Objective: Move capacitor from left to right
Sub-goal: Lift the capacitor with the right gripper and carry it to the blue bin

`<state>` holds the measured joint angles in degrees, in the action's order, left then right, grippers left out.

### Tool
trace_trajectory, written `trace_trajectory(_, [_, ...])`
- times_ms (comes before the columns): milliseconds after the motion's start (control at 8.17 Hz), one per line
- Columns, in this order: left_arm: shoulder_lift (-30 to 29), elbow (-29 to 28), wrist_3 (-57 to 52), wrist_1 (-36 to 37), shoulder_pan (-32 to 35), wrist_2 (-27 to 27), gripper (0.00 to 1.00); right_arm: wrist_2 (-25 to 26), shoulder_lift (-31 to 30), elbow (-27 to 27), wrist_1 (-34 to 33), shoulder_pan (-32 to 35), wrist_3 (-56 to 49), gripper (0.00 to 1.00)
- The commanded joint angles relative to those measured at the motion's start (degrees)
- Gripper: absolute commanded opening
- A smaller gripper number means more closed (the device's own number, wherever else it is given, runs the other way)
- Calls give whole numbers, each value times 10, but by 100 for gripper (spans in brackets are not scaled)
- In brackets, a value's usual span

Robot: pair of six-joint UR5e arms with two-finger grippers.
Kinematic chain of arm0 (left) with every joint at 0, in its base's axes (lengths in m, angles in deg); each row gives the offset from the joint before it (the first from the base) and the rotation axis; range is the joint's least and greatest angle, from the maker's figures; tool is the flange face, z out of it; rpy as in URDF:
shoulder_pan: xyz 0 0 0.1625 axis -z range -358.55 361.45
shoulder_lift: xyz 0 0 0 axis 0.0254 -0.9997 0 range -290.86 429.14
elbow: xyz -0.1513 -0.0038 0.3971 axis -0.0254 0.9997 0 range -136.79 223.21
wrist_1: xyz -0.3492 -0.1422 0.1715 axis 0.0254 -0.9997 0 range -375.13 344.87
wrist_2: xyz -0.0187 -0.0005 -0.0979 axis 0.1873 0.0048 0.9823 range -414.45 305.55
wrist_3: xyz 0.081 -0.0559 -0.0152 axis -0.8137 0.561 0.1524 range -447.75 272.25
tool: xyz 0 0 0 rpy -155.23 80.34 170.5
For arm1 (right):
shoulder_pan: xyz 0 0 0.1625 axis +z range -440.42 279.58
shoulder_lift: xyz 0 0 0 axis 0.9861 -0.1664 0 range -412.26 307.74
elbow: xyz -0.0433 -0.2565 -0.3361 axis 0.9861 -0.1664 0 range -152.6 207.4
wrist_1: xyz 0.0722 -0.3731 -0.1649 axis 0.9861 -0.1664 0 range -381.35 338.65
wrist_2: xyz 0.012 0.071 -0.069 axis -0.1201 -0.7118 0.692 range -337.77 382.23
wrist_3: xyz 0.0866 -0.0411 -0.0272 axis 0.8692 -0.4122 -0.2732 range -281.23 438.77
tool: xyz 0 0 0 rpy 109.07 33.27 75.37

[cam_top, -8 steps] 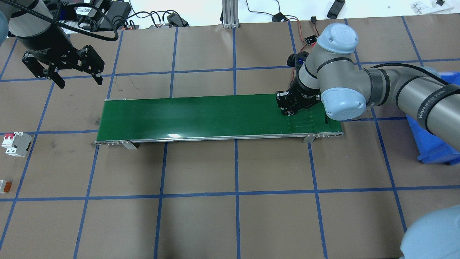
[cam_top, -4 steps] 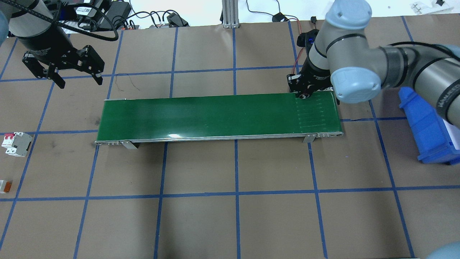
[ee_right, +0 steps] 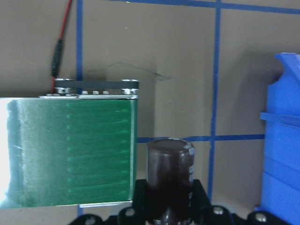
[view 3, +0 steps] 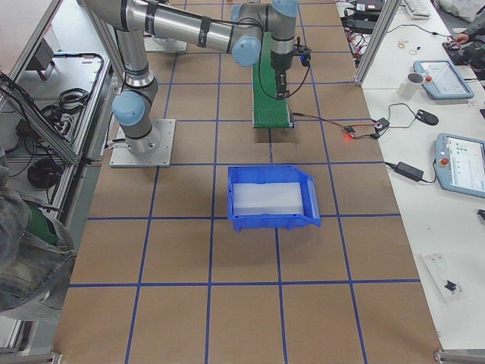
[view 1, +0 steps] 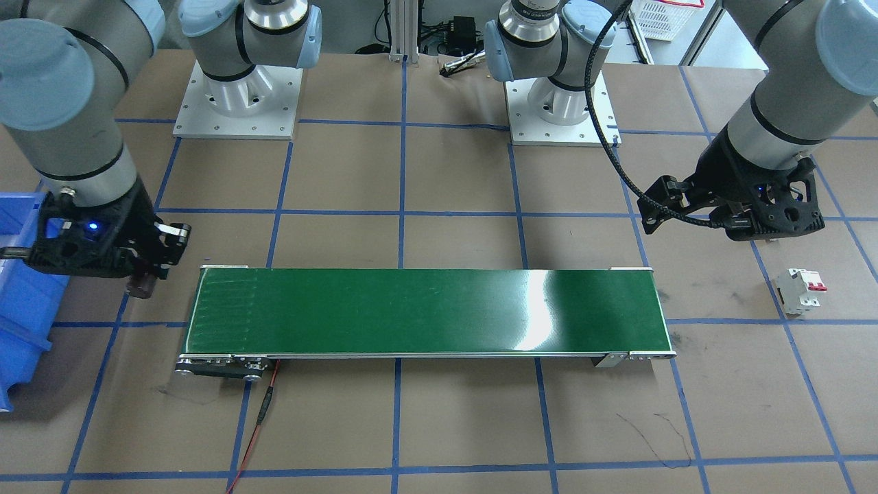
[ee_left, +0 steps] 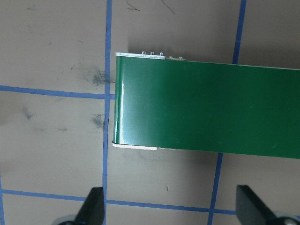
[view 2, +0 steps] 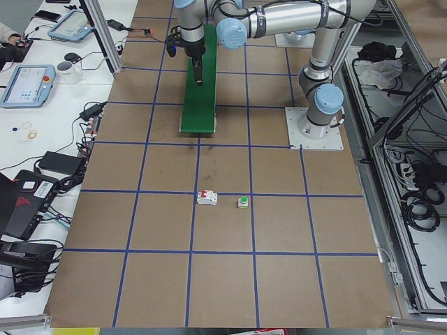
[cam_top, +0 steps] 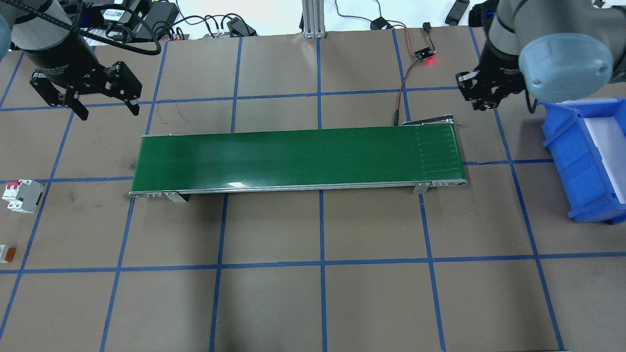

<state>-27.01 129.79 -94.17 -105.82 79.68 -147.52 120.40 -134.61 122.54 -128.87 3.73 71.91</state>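
Observation:
The capacitor (ee_right: 169, 169), a dark brown glossy cylinder, stands upright in my right gripper (cam_top: 485, 100), which is shut on it. In the front-facing view the capacitor (view 1: 141, 285) hangs below the right gripper (view 1: 145, 269), above the table between the end of the green conveyor belt (cam_top: 293, 156) and the blue bin (cam_top: 582, 161). My left gripper (cam_top: 106, 110) is open and empty, above the table just beyond the belt's left end. In the left wrist view its fingertips (ee_left: 95, 206) stand wide apart.
A white breaker with red switches (cam_top: 22, 195) and a small orange-and-white part (cam_top: 6, 253) lie on the table left of the belt. A green-topped push button (view 2: 243, 203) lies near the breaker. A sensor board with a red light (cam_top: 424, 55) and its wire sit behind the belt's right end.
My right gripper has lifted off the belt's right end and moved back and to the right, toward the blue bin, with the capacitor in it. The left arm has not moved.

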Motion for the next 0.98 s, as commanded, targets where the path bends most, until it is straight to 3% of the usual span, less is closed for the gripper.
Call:
trace_trajectory(0, [0, 0, 0, 0, 0, 0, 100, 40, -26, -4, 16, -104, -135, 0])
trace_trajectory(490, [0, 1, 0, 0, 0, 0, 100, 46, -22, -2, 8, -277, -325, 0])
trace_trajectory(857, [0, 1, 0, 0, 0, 0, 100, 18, 46, 1, -29, -363, -408, 0])
